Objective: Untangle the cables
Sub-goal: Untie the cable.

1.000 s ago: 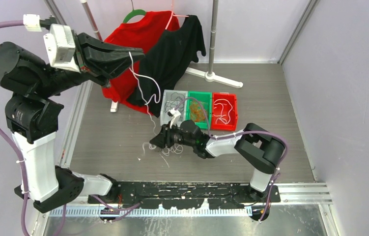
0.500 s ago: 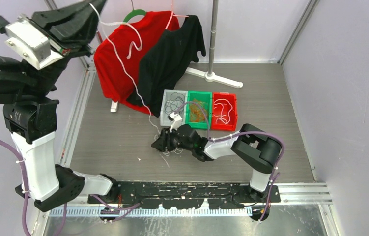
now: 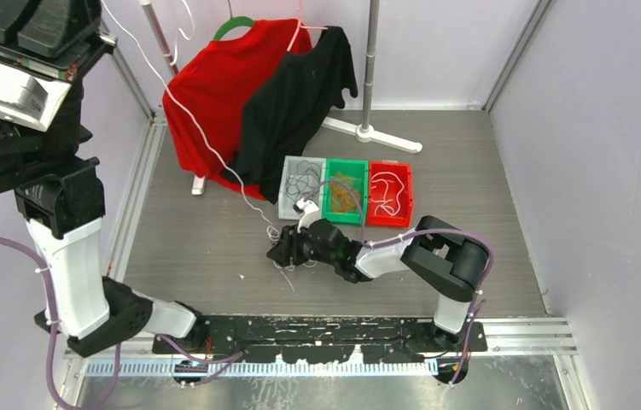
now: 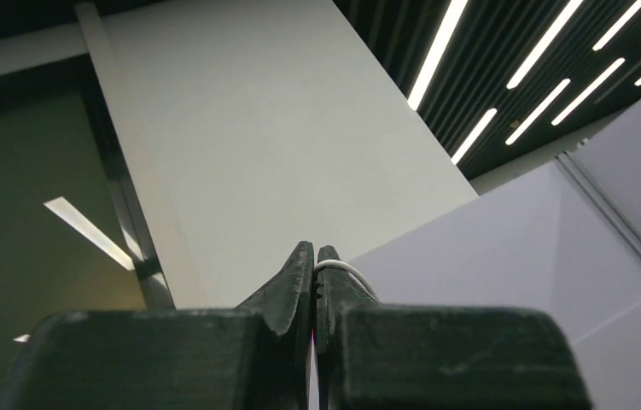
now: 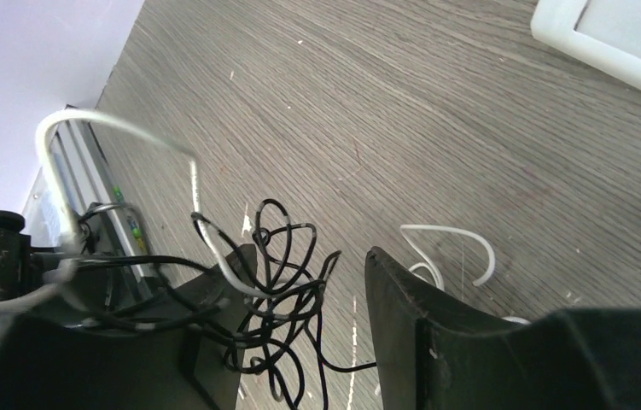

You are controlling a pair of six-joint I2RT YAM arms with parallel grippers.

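One thin white cable, stretched; black tangle, loosely looped.

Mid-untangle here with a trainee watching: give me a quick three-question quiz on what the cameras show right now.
1. True or false: the left end effector, raised high, is shut on a thin white cable.
2. Pick one. Between the parted jaws of the right end effector, low over the table, lies: A) a tangle of thin black cords; B) a red shirt; C) a green bin.
3. Fill the blank: the small red plastic bin holds loose ___ cords.

Key: 1 true; 2 A; 3 white.
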